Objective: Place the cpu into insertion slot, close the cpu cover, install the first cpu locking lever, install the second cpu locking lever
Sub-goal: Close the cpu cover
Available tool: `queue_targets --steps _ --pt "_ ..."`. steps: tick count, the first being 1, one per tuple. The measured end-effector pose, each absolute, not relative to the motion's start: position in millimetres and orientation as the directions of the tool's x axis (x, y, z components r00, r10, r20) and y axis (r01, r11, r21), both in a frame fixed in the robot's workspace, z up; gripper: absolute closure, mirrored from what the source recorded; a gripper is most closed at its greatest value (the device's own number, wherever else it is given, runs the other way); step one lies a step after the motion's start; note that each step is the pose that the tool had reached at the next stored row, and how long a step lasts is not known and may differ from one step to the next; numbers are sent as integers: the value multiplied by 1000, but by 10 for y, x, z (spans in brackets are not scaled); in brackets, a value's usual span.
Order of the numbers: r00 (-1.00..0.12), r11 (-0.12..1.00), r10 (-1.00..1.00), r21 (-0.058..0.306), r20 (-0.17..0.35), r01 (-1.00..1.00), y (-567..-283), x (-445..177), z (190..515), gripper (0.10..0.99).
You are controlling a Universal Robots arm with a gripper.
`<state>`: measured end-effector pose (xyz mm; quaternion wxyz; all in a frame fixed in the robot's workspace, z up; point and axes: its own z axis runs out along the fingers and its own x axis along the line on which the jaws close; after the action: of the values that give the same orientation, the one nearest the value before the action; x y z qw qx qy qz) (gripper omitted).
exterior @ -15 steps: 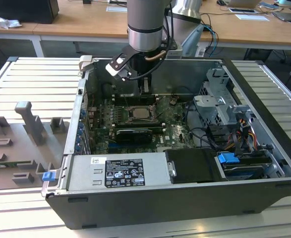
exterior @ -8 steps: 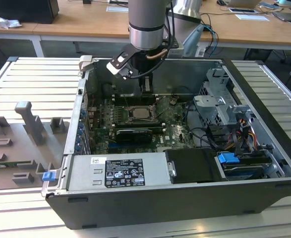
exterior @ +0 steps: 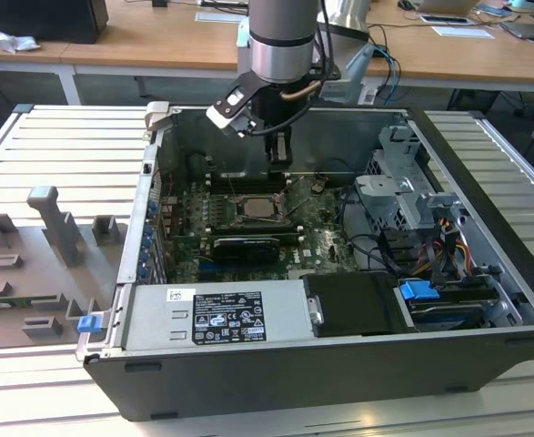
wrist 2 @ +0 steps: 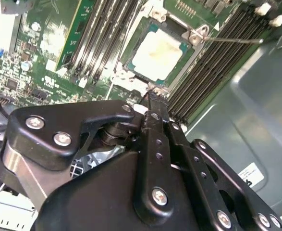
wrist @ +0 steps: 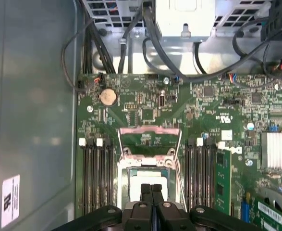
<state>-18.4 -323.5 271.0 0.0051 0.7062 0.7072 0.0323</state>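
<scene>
Broadly, the open computer case (exterior: 248, 382) filled the lower two thirds of the exterior view, with the green circuit board (wrist: 203, 110) on its floor. Just above that view's centre the gripper (exterior: 282, 159) hung over the board, its fingers (wrist: 146, 192) pressed together on nothing, as both wrist views showed. The cpu cover (wrist: 150, 131) appeared to stand raised on its hinge, just beyond the insertion slot (wrist: 123, 187), which sat at the centre of the exterior view. The cpu (wrist 2: 157, 55) lay in that slot with its pale face bare, and the fingertips hovered well above it. A thin locking lever (wrist 2: 232, 40) stuck out over the memory slots (wrist: 97, 178). The risk, as I judged it, lay in the way down. A descent slightly off line could press the tips onto the chip, tilt it on its contacts, or snag the lever, and a cover brought down on a tilted chip could bend those contacts.
</scene>
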Motion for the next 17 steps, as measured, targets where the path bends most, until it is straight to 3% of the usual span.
queue_targets --steps 17 --pt "-6 4 999 50 38 999 -3235 101 2708 980"
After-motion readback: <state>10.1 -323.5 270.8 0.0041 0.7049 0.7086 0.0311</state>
